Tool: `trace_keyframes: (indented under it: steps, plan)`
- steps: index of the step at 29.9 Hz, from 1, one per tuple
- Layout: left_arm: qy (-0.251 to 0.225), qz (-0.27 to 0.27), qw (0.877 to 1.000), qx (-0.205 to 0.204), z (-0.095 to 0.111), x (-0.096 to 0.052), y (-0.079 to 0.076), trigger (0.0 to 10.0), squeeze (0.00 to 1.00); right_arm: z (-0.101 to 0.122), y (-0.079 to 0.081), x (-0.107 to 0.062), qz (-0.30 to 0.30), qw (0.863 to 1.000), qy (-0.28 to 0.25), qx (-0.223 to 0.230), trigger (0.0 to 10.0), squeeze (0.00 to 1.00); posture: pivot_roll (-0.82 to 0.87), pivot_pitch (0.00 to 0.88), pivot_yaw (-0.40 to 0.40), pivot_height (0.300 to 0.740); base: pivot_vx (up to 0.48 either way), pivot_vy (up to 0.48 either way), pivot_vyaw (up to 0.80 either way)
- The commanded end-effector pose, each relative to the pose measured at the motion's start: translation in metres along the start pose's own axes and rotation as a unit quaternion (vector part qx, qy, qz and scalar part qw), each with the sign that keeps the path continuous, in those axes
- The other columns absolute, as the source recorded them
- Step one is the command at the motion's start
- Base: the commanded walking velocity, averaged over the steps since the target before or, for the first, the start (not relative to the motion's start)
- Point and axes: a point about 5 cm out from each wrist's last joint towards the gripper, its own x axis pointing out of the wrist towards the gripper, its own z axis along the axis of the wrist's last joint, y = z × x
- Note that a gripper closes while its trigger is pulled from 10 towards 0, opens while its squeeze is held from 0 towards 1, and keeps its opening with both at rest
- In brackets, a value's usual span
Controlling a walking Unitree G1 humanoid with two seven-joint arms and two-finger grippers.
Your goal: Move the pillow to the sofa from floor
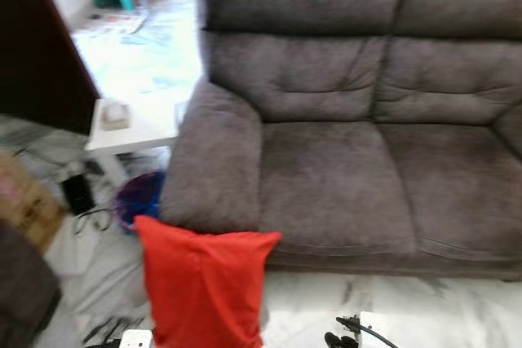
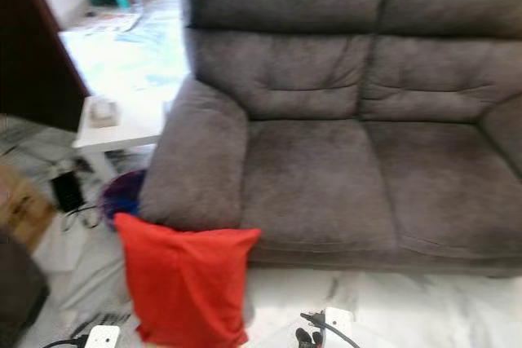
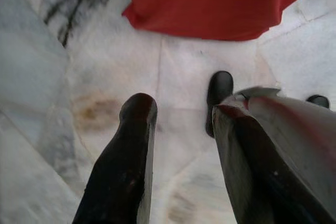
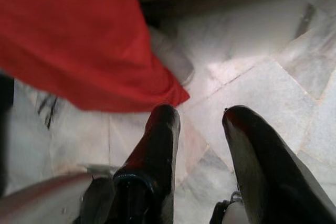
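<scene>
Red fabric pillow (image 1: 204, 287) upright on marble floor (image 1: 424, 315), against brown upholstered sofa (image 1: 326, 169); left gripper (image 3: 181, 111) and right gripper (image 4: 202, 121) both spread, empty.

Home living room, grey fabric sofa (image 1: 342, 120), marble floor (image 1: 424, 307), small white side table (image 1: 134, 124)

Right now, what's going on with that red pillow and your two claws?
Both grippers open, low over the marble floor: left gripper, right gripper. Red pillow unheld, on floor, leaning against sofa. Nothing between.
</scene>
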Motion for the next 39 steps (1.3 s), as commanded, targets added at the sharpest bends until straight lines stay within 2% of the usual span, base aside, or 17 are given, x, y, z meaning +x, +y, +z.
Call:
trace_keyframes:
  steps: [1,7,14,22,25,33,39]
  plan:
    - [0.012,0.002,1.000,0.003,-0.006,-0.001,0.001,10.0,0.00,-0.005,-0.003,-0.002,-0.004,1.000,0.004,0.003,10.0,0.00,0.04,0.099,0.007,0.740,0.000,0.000,0.80]
    - [0.004,0.004,1.000,-0.002,-0.003,-0.001,0.001,10.0,0.00,-0.005,-0.004,-0.003,-0.009,1.000,0.000,0.001,10.0,0.00,0.04,0.111,0.007,0.740,0.000,0.000,0.80]
    - [0.002,-0.003,1.000,-0.004,-0.002,0.000,-0.001,10.0,0.00,-0.001,-0.023,-0.008,-0.061,0.997,-0.020,0.036,10.0,0.00,0.04,0.117,0.008,0.740,0.000,0.000,0.80]
    - [0.003,-0.008,1.000,0.003,-0.002,0.000,-0.003,10.0,0.00,-0.004,-0.025,-0.008,-0.068,0.997,-0.014,0.047,10.0,0.00,0.04,0.122,0.009,0.740,0.000,0.000,0.80]
    - [0.003,-0.008,1.000,0.006,-0.002,0.000,-0.003,10.0,0.00,-0.003,-0.026,-0.009,-0.072,0.995,-0.020,0.066,10.0,0.00,0.04,0.122,0.009,0.740,0.000,0.000,0.00]
    - [0.006,-0.012,1.000,0.013,-0.003,0.000,-0.004,10.0,0.00,0.002,-0.024,-0.007,-0.072,0.995,-0.027,0.059,10.0,0.00,0.04,0.115,0.007,0.740,0.000,0.000,0.00]
    - [0.005,-0.012,1.000,0.014,-0.003,0.000,-0.004,10.0,0.00,0.003,-0.023,-0.007,-0.072,0.995,-0.030,0.060,10.0,0.00,0.04,0.108,0.007,0.740,0.327,0.000,0.00]
